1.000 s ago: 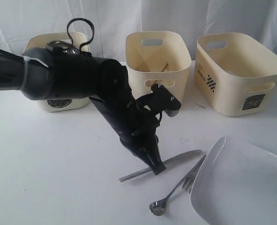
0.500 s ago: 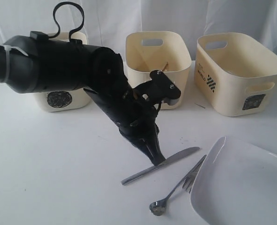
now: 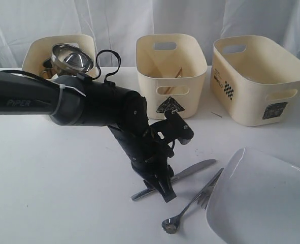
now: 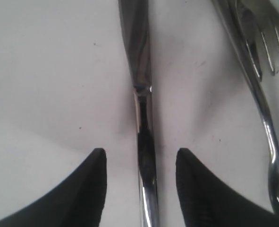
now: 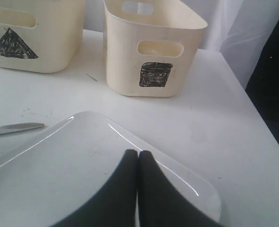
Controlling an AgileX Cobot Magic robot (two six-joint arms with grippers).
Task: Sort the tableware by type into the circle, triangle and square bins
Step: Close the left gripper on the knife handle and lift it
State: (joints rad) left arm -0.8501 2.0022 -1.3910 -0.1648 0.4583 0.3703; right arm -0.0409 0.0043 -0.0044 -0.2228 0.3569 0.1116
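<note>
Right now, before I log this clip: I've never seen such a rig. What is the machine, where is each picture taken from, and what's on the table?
This is a robot with two arms, each ending in two fingers. The wide picture comes from a camera off the arms. The two close-ups come from a camera on each wrist, looking along the fingers. On the white table lie a knife, a fork, a spoon and a large white plate, with three cream bins behind them. The left fingers are open, one on each side of the knife's handle, not gripping it. The right fingers are shut over the plate and hold nothing.
</note>
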